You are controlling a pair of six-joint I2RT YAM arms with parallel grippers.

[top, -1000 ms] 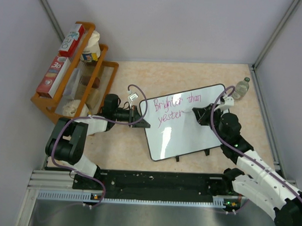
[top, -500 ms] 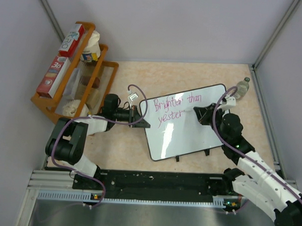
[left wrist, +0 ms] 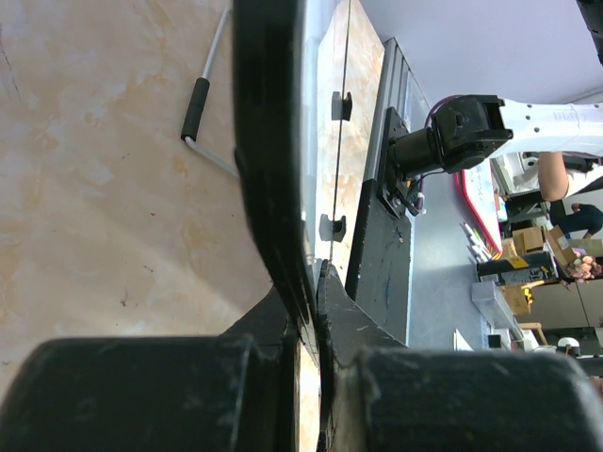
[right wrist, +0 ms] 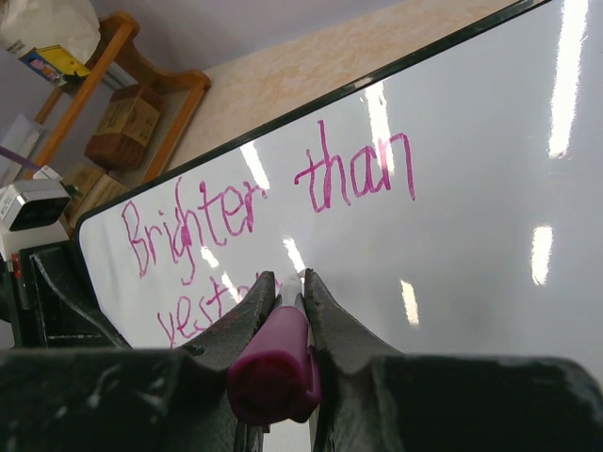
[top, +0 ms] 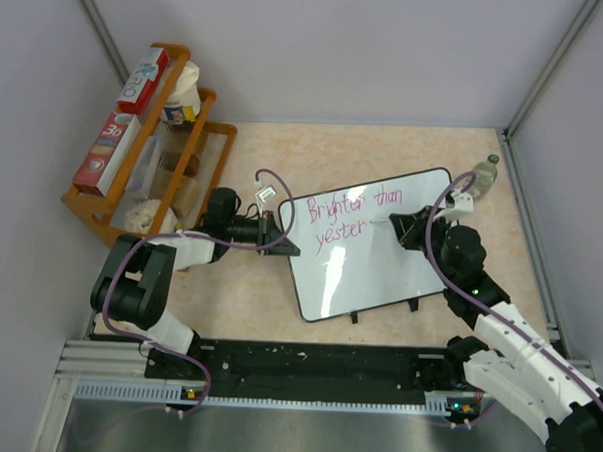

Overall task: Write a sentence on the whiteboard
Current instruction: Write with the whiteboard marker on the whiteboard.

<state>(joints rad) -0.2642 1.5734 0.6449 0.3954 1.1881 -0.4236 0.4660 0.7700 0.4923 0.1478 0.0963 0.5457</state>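
Note:
The whiteboard (top: 379,274) lies tilted on the table, also in the right wrist view (right wrist: 490,235). The sentence (top: 344,216) in pink reads "Brighter than" with "yester" below; it also shows in the right wrist view (right wrist: 264,193). My right gripper (top: 394,226) is shut on a magenta marker (right wrist: 275,363), whose tip is at the board just right of "yester". My left gripper (top: 278,233) is shut on the board's left edge (left wrist: 278,188), seen edge-on in the left wrist view.
A wooden rack (top: 150,149) with boxes and bags stands at the back left. A small clear bottle (top: 483,176) stands by the board's far right corner. Grey walls close in the table on three sides.
My right gripper with the marker has shifted slightly along the second line. The left arm and the board have not moved.

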